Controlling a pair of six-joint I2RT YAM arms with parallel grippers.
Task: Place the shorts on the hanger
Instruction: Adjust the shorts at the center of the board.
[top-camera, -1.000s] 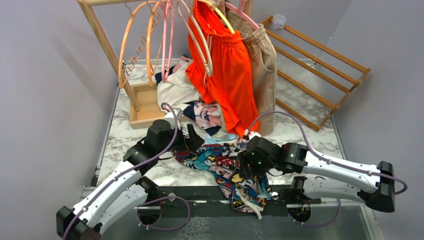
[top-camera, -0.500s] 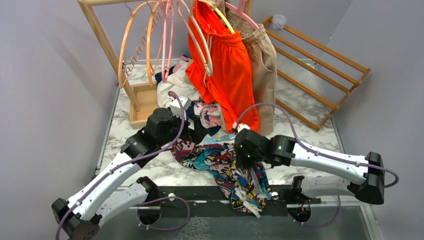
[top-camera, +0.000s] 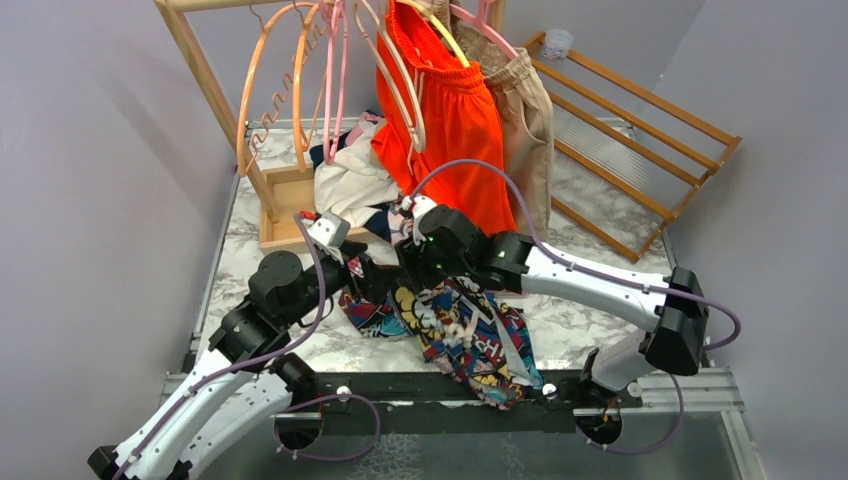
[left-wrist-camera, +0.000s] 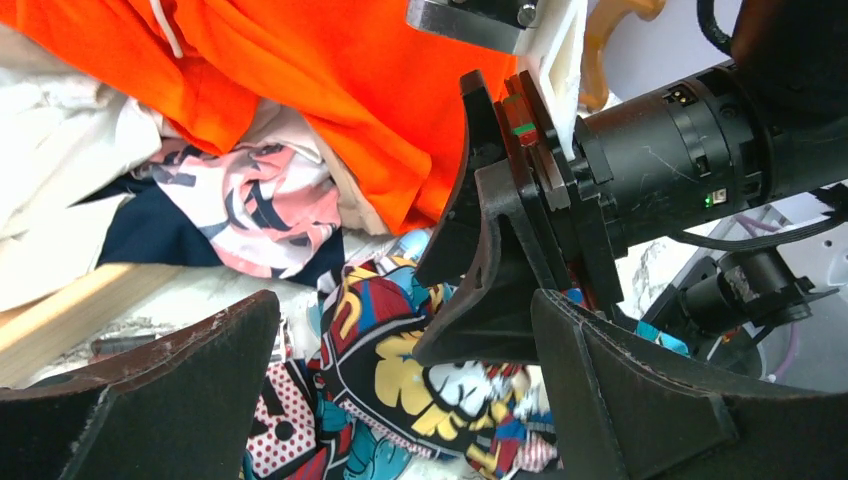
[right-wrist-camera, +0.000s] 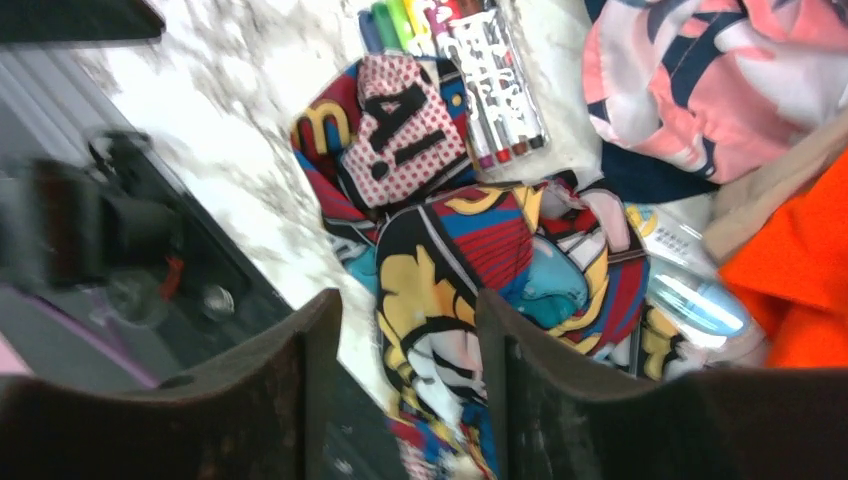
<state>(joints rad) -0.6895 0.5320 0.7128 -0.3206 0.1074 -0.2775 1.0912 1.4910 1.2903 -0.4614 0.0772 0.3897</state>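
Observation:
The comic-print shorts (top-camera: 465, 330) lie on the table below my right gripper (top-camera: 425, 268) and trail down over the table's near edge. In the right wrist view the shorts (right-wrist-camera: 440, 290) lie bunched beyond its fingers, which are partly open. My left gripper (top-camera: 372, 280) is open just left of it, and its wide-apart fingers (left-wrist-camera: 160, 400) frame the shorts (left-wrist-camera: 400, 380) and the right gripper's tips. A pale cream hanger (top-camera: 408, 100) hangs on the rack at the back, against the orange shorts.
Orange shorts (top-camera: 460, 140) and beige shorts (top-camera: 530, 130) hang on the wooden rack (top-camera: 205, 80) with pink and orange hangers (top-camera: 290, 70). A clothes pile (top-camera: 350, 180) lies behind the grippers. A pack of markers (right-wrist-camera: 480, 70) lies by the shorts. A slatted wooden frame (top-camera: 630, 130) leans at the right.
My right gripper has moved back and left, leaving the shorts on the table. My left arm has risen, with its gripper now facing the right gripper.

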